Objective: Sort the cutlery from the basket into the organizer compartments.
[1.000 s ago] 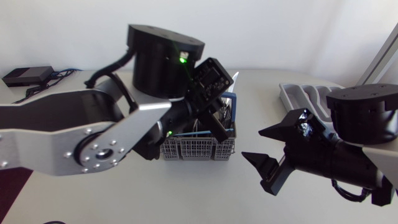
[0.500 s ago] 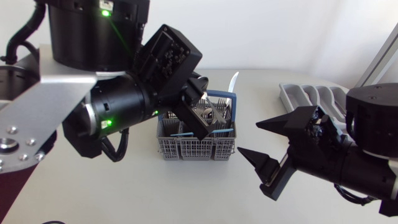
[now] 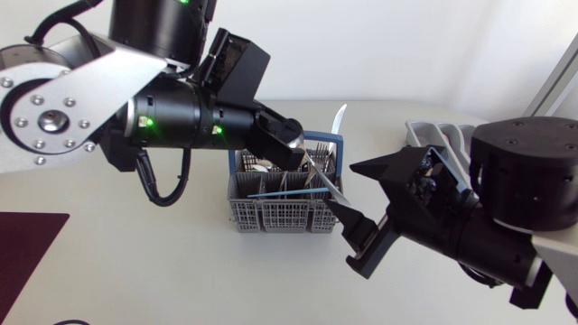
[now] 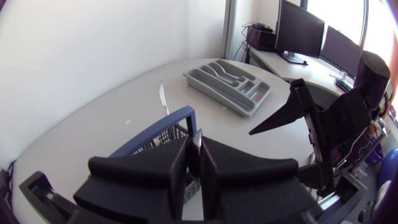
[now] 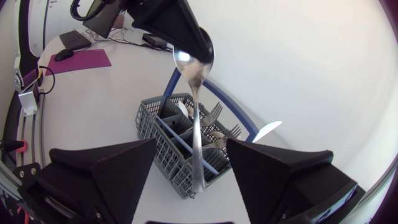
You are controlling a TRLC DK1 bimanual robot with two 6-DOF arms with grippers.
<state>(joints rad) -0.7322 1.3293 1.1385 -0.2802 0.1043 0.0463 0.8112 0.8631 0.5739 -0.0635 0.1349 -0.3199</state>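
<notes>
Showing a spoon (image 3: 313,173) pinched by its bowl end in the left pincer (image 3: 282,137), slanting above the grey basket (image 3: 284,215), its handle between the right pincer's (image 3: 363,194) spread fingers. This looks like a handover. Next, the right pincer should close on the handle before the left releases, then carry it to the organizer (image 3: 433,135).

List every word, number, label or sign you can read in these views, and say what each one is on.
Small red sticker in the grey plastic cutlery organizer: too small to read.
Grey mesh basket with blue handle: no print visible.
Silver metal spoon in the left gripper: no marking visible.
Nothing else legible.
</notes>
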